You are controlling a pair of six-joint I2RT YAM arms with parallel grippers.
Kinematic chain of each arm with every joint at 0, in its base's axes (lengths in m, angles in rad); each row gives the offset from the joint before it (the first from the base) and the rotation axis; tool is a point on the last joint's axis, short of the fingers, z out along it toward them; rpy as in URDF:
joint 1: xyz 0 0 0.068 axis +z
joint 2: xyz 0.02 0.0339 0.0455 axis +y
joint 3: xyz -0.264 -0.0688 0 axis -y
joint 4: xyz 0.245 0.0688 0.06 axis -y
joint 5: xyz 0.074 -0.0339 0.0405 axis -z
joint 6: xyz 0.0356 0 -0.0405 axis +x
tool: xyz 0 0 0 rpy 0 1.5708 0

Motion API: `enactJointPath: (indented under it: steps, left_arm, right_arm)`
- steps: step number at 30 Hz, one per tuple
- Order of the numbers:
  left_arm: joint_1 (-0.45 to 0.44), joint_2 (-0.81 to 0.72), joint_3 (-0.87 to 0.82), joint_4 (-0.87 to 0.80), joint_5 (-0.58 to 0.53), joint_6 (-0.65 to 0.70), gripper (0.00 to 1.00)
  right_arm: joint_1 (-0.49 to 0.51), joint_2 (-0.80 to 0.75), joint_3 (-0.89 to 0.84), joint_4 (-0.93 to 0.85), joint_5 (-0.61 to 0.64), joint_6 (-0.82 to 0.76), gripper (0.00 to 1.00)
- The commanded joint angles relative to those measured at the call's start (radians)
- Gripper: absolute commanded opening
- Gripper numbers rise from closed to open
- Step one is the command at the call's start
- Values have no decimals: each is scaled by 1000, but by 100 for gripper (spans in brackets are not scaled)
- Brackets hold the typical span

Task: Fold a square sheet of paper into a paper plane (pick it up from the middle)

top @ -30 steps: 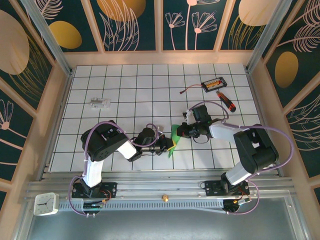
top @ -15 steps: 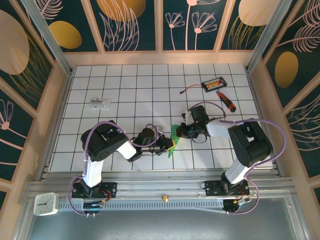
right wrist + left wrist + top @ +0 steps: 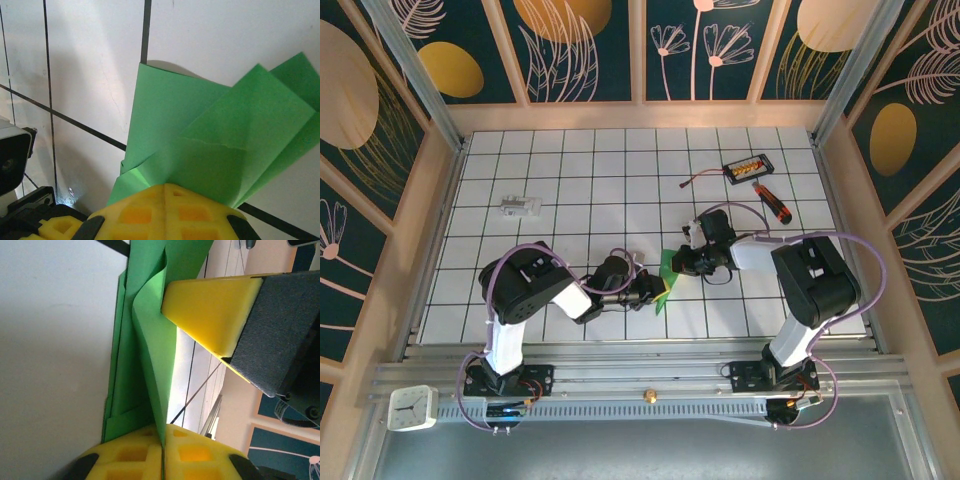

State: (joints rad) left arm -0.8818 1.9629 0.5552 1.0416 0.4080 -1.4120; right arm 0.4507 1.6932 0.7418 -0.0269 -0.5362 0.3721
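The square sheet of paper (image 3: 665, 272) is bright green and creased into a smaller layered shape, lying on the white tiled table (image 3: 580, 180) between the two grippers. My left gripper (image 3: 657, 290) is shut on a raised flap of the paper (image 3: 150, 340), which stands up from the flat layers. My right gripper (image 3: 681, 262) is shut at the paper's far edge, with fanned green layers (image 3: 210, 135) spreading out from its yellow fingertips (image 3: 165, 200). In the left wrist view the right gripper's fingers (image 3: 215, 315) touch the top of the raised flap.
A small black box with orange parts (image 3: 747, 166) and a trailing cable (image 3: 700, 178) sit at the back right. A black-and-orange utility knife lies beside them. A small clear object (image 3: 520, 206) rests at the left. A clock (image 3: 412, 407) stands by the near rail.
The right arm's elbow has swung leftward and its gripper has edged slightly left onto the paper. The left gripper and the paper have hardly moved.
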Motion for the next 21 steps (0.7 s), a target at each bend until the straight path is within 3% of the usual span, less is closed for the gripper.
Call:
enactJointPath:
  steps: [1,12,15,21]
  left_arm:
    - [6,-28,-18,-73,-23,8,15]
    - [7,-218,-46,-291,-102,120,39]
    - [6,-300,-22,-399,-138,195,40]
    - [-7,-336,60,-514,-141,300,31]
  right_arm:
    - [-12,39,21,-45,90,-18,2]
    - [-13,60,33,-76,111,-17,0]
    - [-12,59,36,-79,110,-19,0]
    - [-12,62,36,-76,107,-19,0]
